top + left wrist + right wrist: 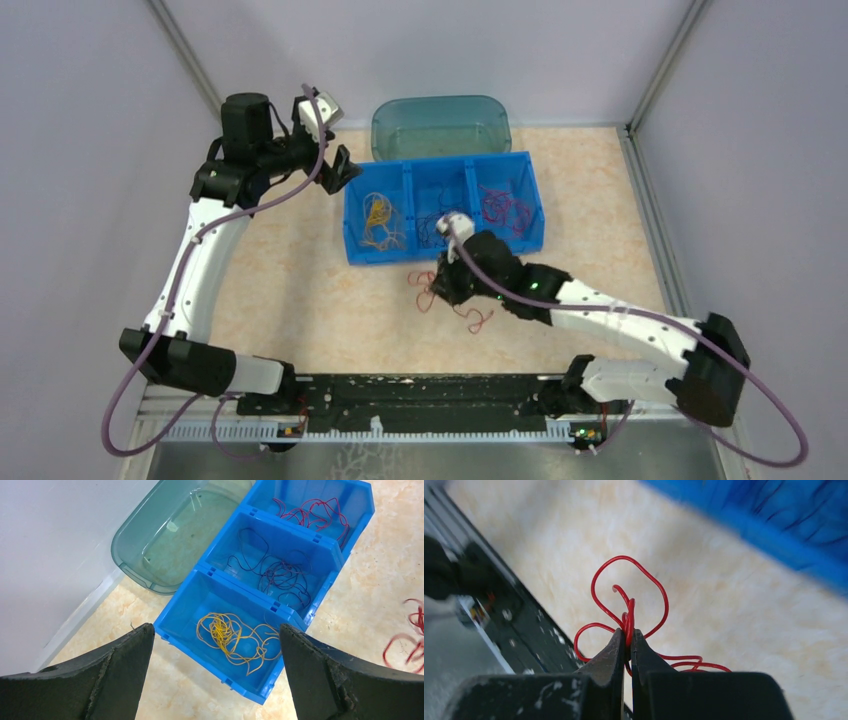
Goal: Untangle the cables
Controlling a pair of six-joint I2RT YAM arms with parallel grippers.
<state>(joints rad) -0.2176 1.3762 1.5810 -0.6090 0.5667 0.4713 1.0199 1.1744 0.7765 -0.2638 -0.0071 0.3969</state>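
The sorting looked mostly done. The blue bin [372, 252] already carried one colour per compartment: yellow cables [230, 636] in its left one, dark purple cables [281, 575] in the middle, red cables [311, 514] in the right. What was left was a small red clump [476, 318] held in the air [300, 300], just in front of the bin's middle compartment. No yellow or dark strand showed among it, though the arm hid part of it from above. Behind the bin stood a clear teal tub [440, 130]; no strand could be seen in it.

The right gripper [628, 639] held up that clump in front of the bin, its jaws pressed together on one loop of loose red cable [629, 611] — the wire was pinched right at the fingertips and curled up beyond them. More red wire hung below, clear of the table. The left gripper [216, 628] was held high off the bin's left end, jaws spread wide and holding nothing, its camera looking down into all three compartments.

By my judgement the last step was carrying the red remainder to the bin's right compartment. Whether the clump was one wire or several hooked together could not be told.
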